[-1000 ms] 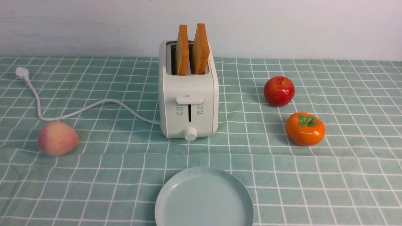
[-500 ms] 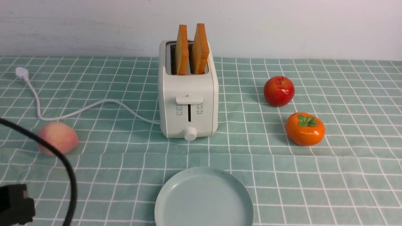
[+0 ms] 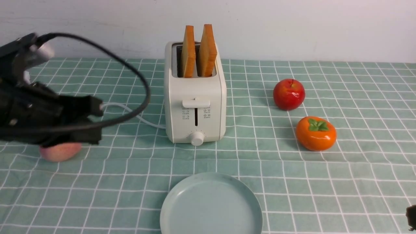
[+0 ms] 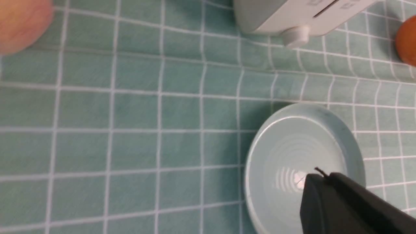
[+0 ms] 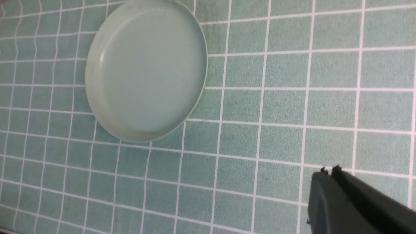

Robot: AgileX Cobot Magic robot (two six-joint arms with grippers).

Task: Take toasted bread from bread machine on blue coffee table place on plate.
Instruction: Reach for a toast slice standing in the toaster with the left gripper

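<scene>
Two slices of toasted bread (image 3: 188, 52) (image 3: 208, 50) stand upright in the slots of the cream-white bread machine (image 3: 195, 107) at the middle back of the blue coffee table (image 3: 292, 182). The pale blue-green plate (image 3: 211, 204) lies empty in front of it and also shows in the left wrist view (image 4: 286, 152) and the right wrist view (image 5: 146, 71). My left gripper (image 3: 99, 122) hovers left of the bread machine, pointing toward it, with its jaws together and empty (image 4: 320, 175). My right gripper (image 5: 328, 170) is shut and empty, and only its tip (image 3: 412, 216) shows at the front right corner.
A peach (image 3: 60, 152) lies at the left, partly hidden behind my left arm. A red apple (image 3: 288, 94) and an orange persimmon (image 3: 316, 134) sit right of the bread machine. Its white cord (image 3: 143, 120) runs left across the cloth. A white wall stands behind.
My left arm has moved from the lower left corner to a spot left of the bread machine, now covering part of the peach. My right gripper's tip has appeared at the bottom right.
</scene>
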